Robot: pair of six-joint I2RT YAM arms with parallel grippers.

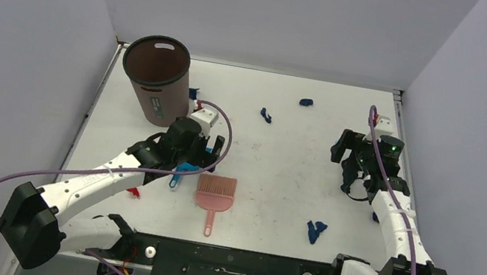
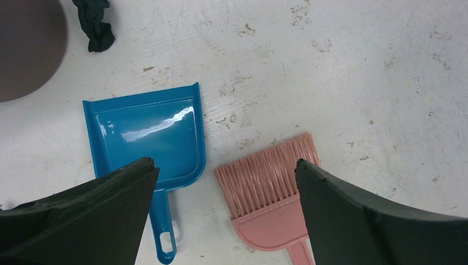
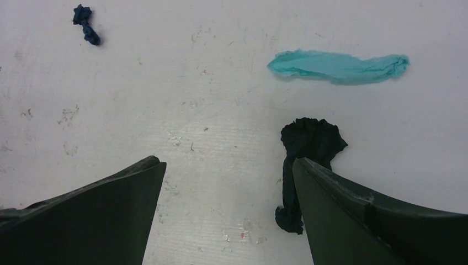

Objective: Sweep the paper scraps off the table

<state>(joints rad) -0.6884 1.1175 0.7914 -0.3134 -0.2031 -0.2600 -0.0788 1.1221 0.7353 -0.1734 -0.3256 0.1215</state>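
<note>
My left gripper hangs open over the white table, holding nothing. Below it lie a blue dustpan and a pink hand brush, side by side with handles toward me. My right gripper is open and empty at the right side. A dark paper scrap lies on the table by its right finger. Other dark blue scraps lie scattered.
A brown bin stands upright at the back left, just behind my left gripper. A pale teal twisted scrap lies beyond the right gripper. A small red bit sits by my left arm. Grey walls close in the table's sides.
</note>
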